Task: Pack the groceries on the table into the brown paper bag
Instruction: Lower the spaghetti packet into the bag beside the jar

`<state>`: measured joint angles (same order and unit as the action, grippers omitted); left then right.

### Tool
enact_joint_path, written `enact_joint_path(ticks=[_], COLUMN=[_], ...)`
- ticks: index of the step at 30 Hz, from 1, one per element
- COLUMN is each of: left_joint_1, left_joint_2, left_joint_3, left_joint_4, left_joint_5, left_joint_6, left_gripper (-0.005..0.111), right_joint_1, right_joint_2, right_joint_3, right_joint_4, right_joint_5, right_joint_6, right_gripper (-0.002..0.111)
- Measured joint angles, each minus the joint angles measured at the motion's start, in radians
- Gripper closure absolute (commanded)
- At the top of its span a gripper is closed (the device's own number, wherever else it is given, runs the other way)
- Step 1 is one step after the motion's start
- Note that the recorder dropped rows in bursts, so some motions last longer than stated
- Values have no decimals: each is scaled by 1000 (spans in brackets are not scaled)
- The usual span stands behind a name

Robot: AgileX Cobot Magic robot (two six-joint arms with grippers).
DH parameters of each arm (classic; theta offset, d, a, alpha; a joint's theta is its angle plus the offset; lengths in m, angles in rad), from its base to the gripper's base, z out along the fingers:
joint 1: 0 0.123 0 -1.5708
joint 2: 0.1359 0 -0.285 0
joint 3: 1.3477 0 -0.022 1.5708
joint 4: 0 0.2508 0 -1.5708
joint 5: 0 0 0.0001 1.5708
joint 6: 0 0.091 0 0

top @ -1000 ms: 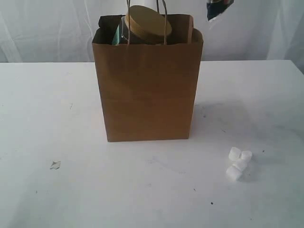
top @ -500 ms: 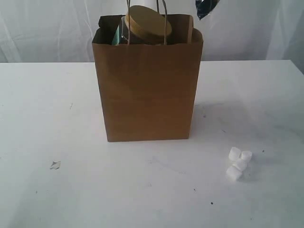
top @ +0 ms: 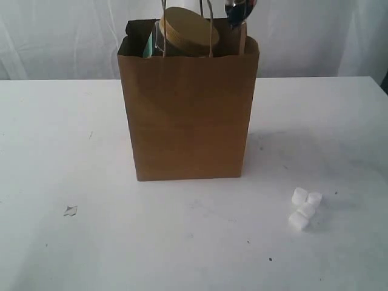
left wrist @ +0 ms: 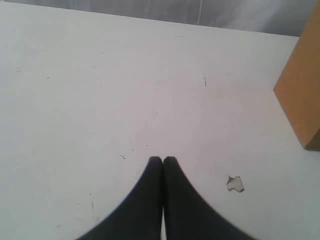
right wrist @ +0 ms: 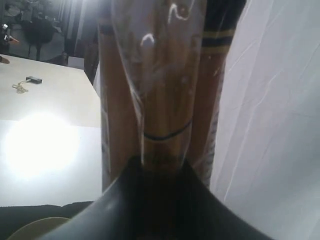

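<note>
Drifting left, the spaghetti packet (top: 239, 10) now overhangs the brown paper bag (top: 188, 121).

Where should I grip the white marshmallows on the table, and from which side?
Come straight down on the white marshmallows: a low clump lying flat on the table, open all round. Close across the clump's narrower width at its middle, probably gathering every piece; whether they are joined I cannot tell.

Marshmallows (top: 305, 209) front-right of bag (top: 188, 121)
</note>
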<state>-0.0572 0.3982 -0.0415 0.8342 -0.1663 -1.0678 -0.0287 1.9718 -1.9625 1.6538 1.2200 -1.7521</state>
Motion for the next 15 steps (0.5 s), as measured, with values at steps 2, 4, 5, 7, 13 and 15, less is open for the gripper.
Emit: enact_joint_path(ticks=[2,4,5,7,13,15], left_joint_1=[0,0,0,0,0,0], left_joint_2=[0,0,0,0,0,0], left_joint_3=[0,0,0,0,0,0], left_joint_4=[0,0,0,0,0,0], left_joint_5=[0,0,0,0,0,0], left_joint_6=[0,0,0,0,0,0], left_gripper=[107,107,107,107,107,107], right_joint_1=[0,0,0,0,0,0], right_joint_2=[0,0,0,0,0,0], right_joint_3=[0,0,0,-2,-4,-2], right_joint_4=[0,0,-4,-28,-120,-120], right_joint_5=[-2,-2,-1,-1,-1,-1], right_joint_6=[11,16,19,26,62,67], right_gripper=[108,108,108,108,108,108])
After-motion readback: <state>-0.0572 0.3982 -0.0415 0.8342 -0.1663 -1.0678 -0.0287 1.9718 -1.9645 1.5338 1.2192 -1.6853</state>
